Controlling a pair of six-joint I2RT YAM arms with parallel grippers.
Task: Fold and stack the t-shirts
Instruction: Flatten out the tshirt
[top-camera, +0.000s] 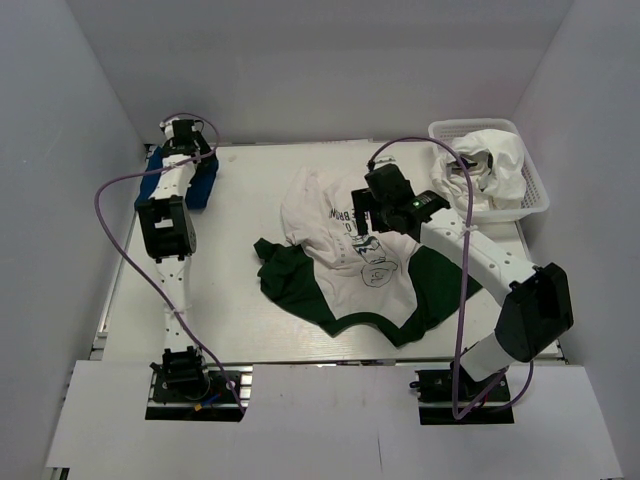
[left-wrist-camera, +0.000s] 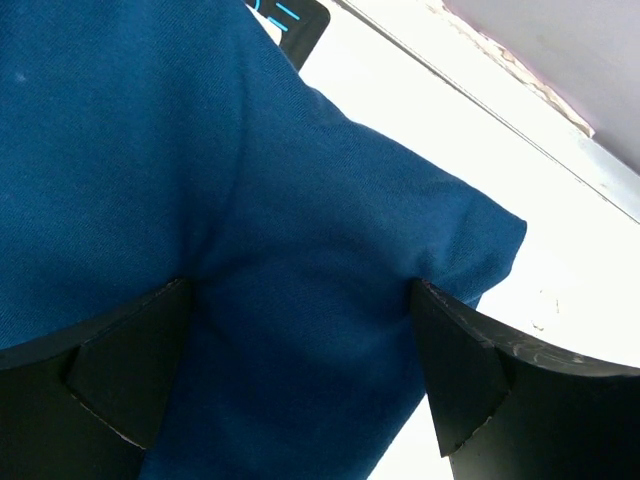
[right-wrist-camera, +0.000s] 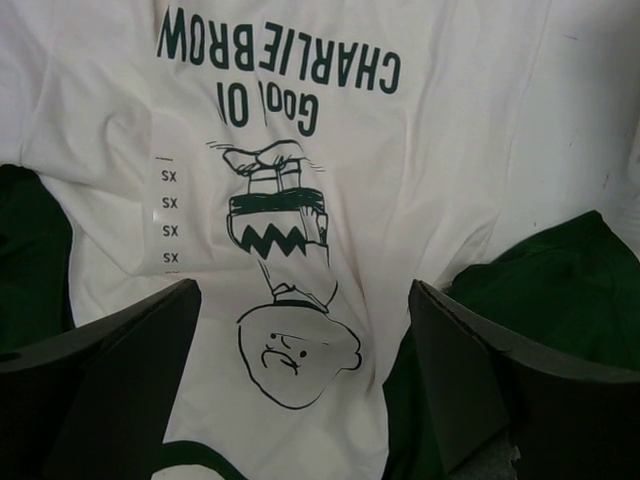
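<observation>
Obs., taking the basket (top-camera: 532, 165) at the far right of the table (top-camera: 235, 255) as reference.

- White tee (top-camera: 315, 215): just left of the basket, mid-table, rumpled and not yet folded. Print (right-wrist-camera: 280, 230) faces up. Long axis runs from the far hem to the near collar, slightly slanted. One dark green sleeve (right-wrist-camera: 560, 290) spreads to each side.
- Right gripper (right-wrist-camera: 305, 295): jaws wide apart, holding nothing, directly above the chest print. The cartoon figure sits between the fingers, so the tee lies straight below the jaws. This arm is clearly the nearer one to it.
- Blue tee (left-wrist-camera: 300, 250): far left of the basket, well apart from the white tee, folded into a compact block in the far corner.
- Left gripper (left-wrist-camera: 300, 300): jaws wide apart, straddling a hump of blue cloth. Cannot tell whether the fingers press on it.

Count: two tees on the table (one white, one blue), one basket, white cloth (top-camera: 495, 155) heaped inside it; pieces there cannot be counted.

Judgement: only the blue tee looks folded. The white one needs flattening along its long axis first, and the right arm is placed for a straight descent.
</observation>
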